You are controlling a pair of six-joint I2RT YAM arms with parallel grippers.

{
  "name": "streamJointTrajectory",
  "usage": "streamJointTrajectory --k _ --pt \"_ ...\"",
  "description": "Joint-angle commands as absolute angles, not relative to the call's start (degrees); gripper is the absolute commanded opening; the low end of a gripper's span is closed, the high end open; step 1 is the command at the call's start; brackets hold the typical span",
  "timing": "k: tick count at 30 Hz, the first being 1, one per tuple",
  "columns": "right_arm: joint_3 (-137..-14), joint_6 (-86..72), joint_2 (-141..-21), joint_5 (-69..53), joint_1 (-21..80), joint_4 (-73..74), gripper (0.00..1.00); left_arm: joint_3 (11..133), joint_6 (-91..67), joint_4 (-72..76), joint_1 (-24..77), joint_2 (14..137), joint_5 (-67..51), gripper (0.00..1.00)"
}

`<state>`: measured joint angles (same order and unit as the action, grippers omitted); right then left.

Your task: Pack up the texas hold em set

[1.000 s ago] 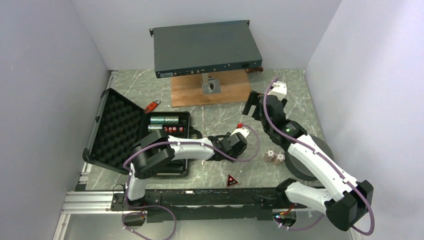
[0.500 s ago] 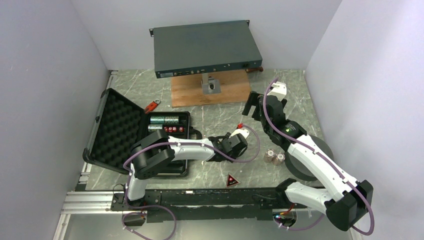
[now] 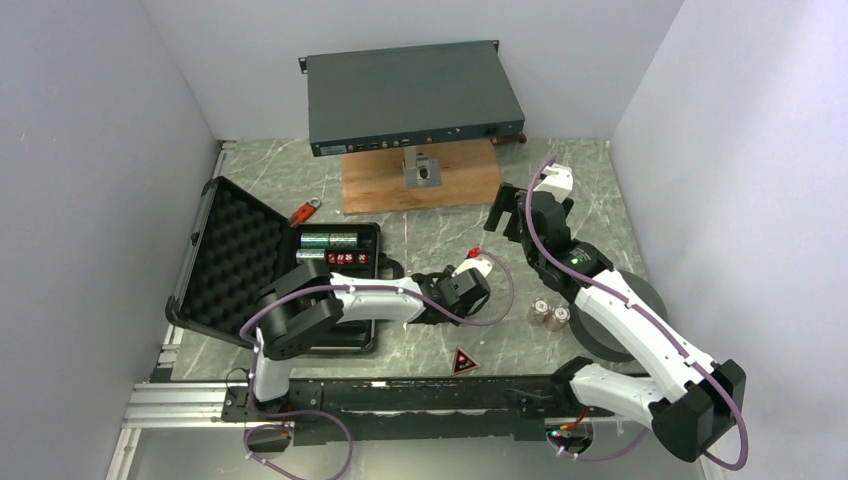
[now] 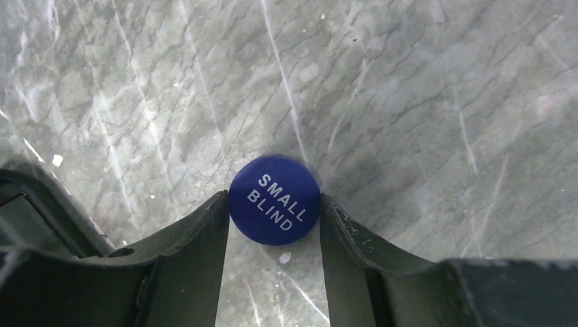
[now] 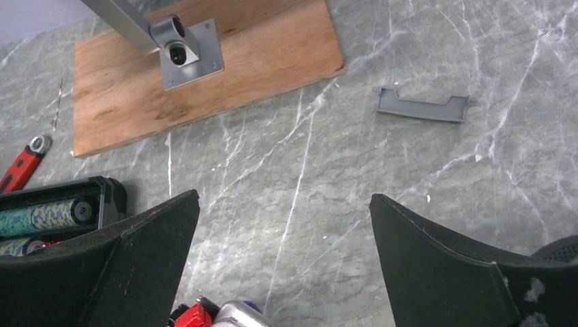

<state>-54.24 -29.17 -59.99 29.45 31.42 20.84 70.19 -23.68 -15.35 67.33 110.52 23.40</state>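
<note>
The left gripper (image 4: 273, 204) pinches the disc (image 4: 274, 199): its two fingers (image 4: 204, 238) press on opposite edges of the blue round piece. The disc lies face up to the wrist camera, over the marble table (image 4: 422, 102), somewhat near of mid-table and right of the case. Its white "SMALL BLIND" lettering slants down to the right in that view. Whether the disc touches the table cannot be told.

The case (image 3: 335, 335) stands open near the table's left edge. The long axis of its base runs from far to near, and its foam-lined lid (image 3: 235, 255) is thrown back to the left, leaning outward. Chip rolls (image 3: 330, 240) lie on their sides across the far end of the base, their long axes left to right. Red dice (image 3: 350, 259) sit just nearer.

The right gripper (image 5: 285, 197) is spread wide with nothing between its jaws, over the table right of centre.

Two short chip stacks (image 3: 548, 315) stand upright near the right arm. The triangle marker (image 3: 462, 361) lies flat close to the near edge, one corner pointing to the far edge.

A rack unit (image 3: 410, 95) sits on a post over a wooden board (image 3: 380, 190) by the far edge. A red tool (image 3: 306, 212) lies beyond the case, and a small grey clip (image 5: 422, 105) lies right of the board.
</note>
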Motion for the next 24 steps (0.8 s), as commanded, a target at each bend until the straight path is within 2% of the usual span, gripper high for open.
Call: streamJointTrajectory --k 1,24 --pt "-54.14 -29.70 -59.50 28.93 31.31 18.22 1.00 69.02 -24.21 -19.08 67.63 106.98 25.19 0.00" --pt "-53.26 -29.79 -59.30 28.39 31.38 17.58 1.00 66.43 -25.75 -26.60 67.63 94.83 31.95 0.00"
